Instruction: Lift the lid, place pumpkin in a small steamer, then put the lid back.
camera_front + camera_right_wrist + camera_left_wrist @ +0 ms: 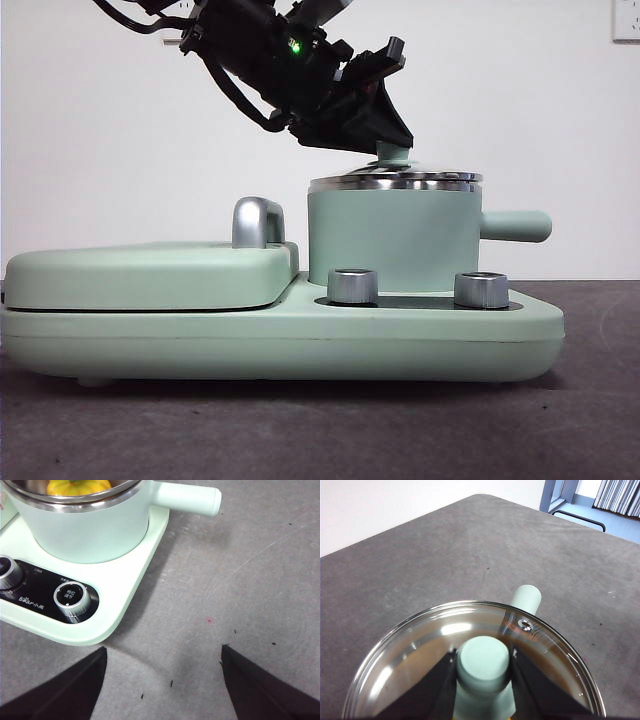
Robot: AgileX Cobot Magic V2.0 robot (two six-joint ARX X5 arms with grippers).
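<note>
The small steamer (392,240) is a mint-green pot with its straight side handle (515,226) pointing right. It stands on the cooker base (300,340). The glass lid (395,181) lies on its steel rim. My left gripper (388,143) comes down from the upper left and is shut on the lid's mint-green knob (482,661), with the glass (415,650) spreading out below it. The pumpkin (77,486) shows yellow-orange inside the steamer (90,530). My right gripper (162,680) hangs open over bare table beside the base's corner, holding nothing.
A flat mint-green griddle cover (150,275) with a steel handle (257,222) fills the base's left half. Two steel dials (352,285) (481,289) stand in front of the pot. Grey table (240,580) stretches to the right of the cooker.
</note>
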